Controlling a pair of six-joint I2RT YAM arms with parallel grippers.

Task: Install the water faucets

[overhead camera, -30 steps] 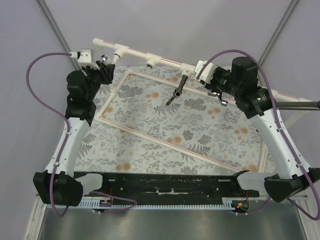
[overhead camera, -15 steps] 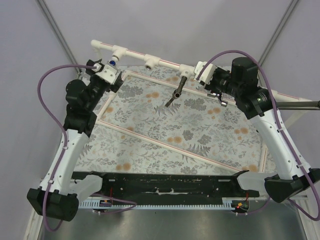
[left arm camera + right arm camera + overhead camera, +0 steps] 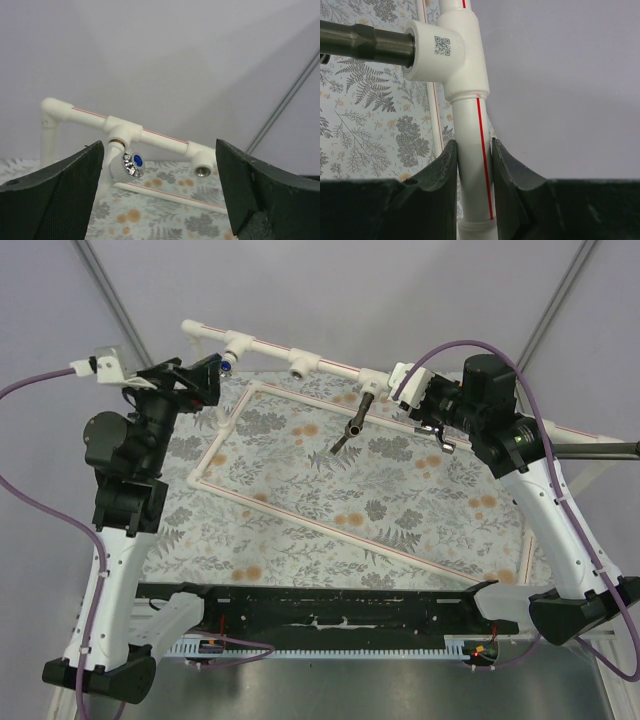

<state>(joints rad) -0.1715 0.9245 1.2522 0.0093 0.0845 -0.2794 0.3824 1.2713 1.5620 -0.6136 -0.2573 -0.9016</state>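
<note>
A white faucet with a ribbed knob and blue dot [image 3: 224,361] [image 3: 127,164] sits in the leftmost tee of the raised white pipe [image 3: 275,346]. My left gripper [image 3: 203,382] [image 3: 159,150] is open, a short way back from that knob and touching nothing. The middle tee socket [image 3: 202,170] shows bare brass thread. A dark metal faucet [image 3: 352,424] [image 3: 365,42] sticks out of the right tee [image 3: 445,47], angled down over the cloth. Just right of that tee, my right gripper [image 3: 410,382] [image 3: 474,150] is shut on the red-striped pipe [image 3: 470,120].
A floral cloth [image 3: 380,500] covers the table. The pipe frame's lower run [image 3: 300,518] lies diagonally across it. A black rail [image 3: 330,608] spans the near edge between the arm bases. Purple cables [image 3: 60,390] loop beside both arms. Grey tent walls close the back.
My left gripper went from shut at the white faucet to open, and pulled back and left while its arm rose. The right arm stayed on the pipe.
</note>
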